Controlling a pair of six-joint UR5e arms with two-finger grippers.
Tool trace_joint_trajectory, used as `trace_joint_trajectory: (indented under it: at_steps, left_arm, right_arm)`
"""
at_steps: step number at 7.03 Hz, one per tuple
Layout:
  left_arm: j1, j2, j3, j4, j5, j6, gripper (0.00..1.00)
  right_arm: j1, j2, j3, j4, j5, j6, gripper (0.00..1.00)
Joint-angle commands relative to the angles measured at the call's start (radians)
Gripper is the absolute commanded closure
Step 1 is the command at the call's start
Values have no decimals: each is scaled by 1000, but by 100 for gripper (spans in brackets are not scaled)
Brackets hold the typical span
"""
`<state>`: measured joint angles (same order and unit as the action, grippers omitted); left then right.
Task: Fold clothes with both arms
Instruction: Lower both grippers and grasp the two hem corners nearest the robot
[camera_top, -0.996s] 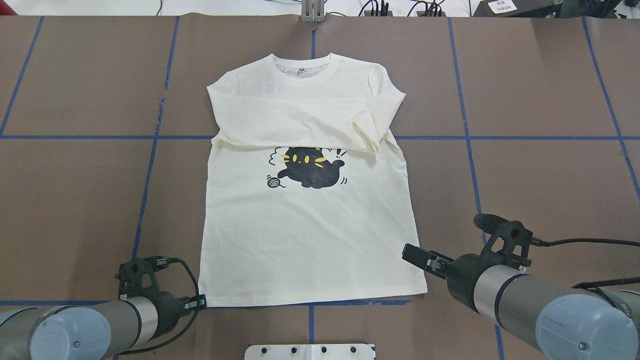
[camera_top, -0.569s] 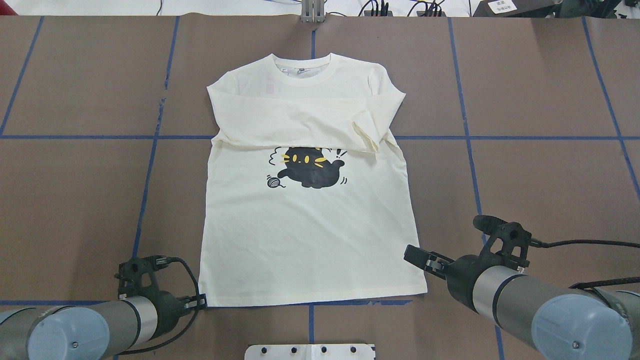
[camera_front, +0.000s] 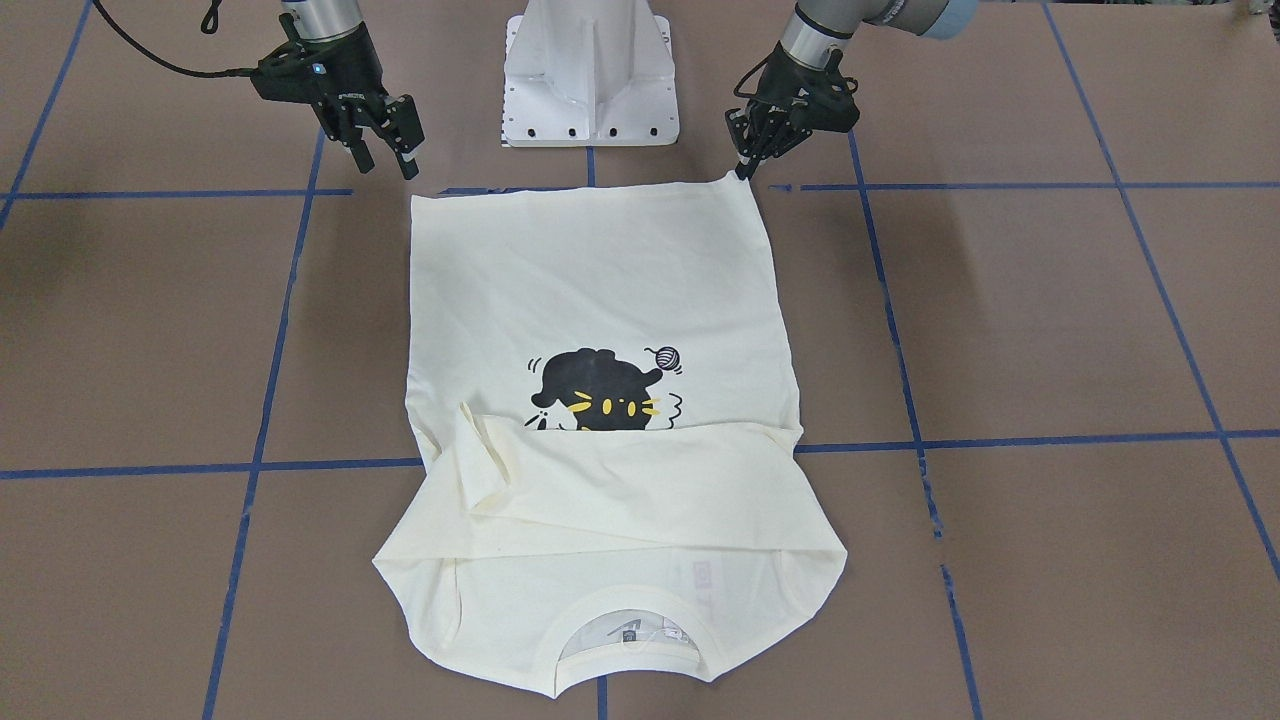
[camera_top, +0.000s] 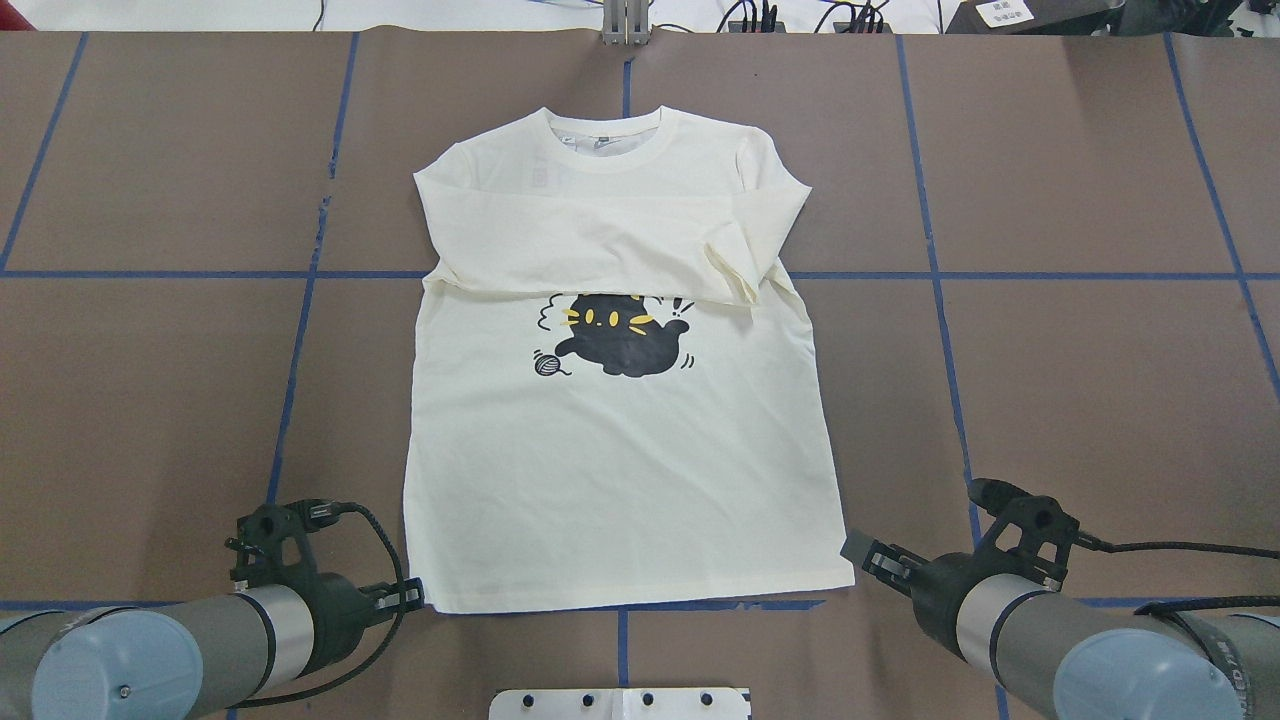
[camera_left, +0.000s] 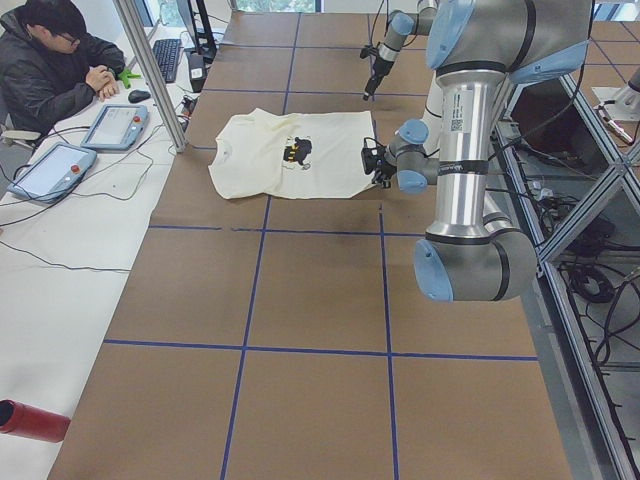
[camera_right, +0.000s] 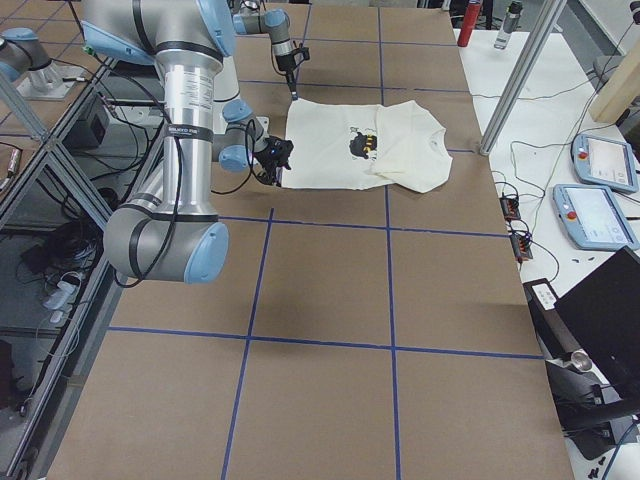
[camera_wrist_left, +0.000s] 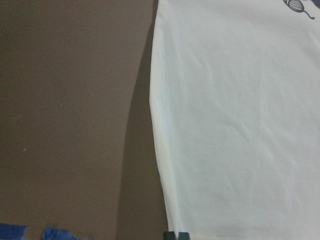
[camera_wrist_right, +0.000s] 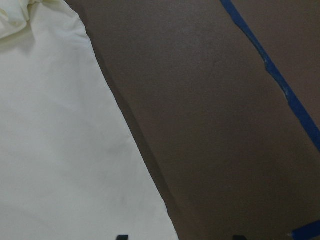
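The cream shirt (camera_top: 620, 470) lies flat and face up, its black cat print (camera_top: 620, 335) showing and both sleeves folded across the chest. My left gripper (camera_top: 410, 597) is low at the hem's left corner. Its fingertips (camera_wrist_left: 171, 235) are pinched together on the hem edge, and the front-facing view shows the left gripper (camera_front: 743, 170) narrowing to a point at that corner. My right gripper (camera_top: 858, 553) hovers beside the hem's right corner. It is open, and its fingertips (camera_wrist_right: 121, 236) are wide apart across the shirt's side edge (camera_wrist_right: 150, 190).
The white base mount (camera_front: 590, 80) stands just behind the hem, between the two arms. Blue tape lines (camera_top: 930, 275) cross the brown table. A person (camera_left: 60, 70) sits at a side desk with tablets (camera_left: 115, 125). A red cylinder (camera_left: 30, 420) lies near that desk's end.
My right gripper drew back toward the robot and to the right, ending beside the hem's right corner. My left gripper edged right, and the hem's left corner shifted inward with it.
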<state>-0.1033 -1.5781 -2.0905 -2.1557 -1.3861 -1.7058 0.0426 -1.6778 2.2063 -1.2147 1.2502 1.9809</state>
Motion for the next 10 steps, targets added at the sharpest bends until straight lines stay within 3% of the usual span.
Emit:
trace_joint_trajectory:
  at_steps: [1,3,10]
  left_arm:
    - [-1,3,-3,0,25,0,100]
    - [-1,7,-20,0,30,0,100]
    - [-4,12,-33,2,30,2,100]
  right_arm:
    - [-7,45,-48,0,-18,3,39]
    - [-7,112,-111,0,-20,3,40]
    - [-30,104,-125,-6,-29,3,47]
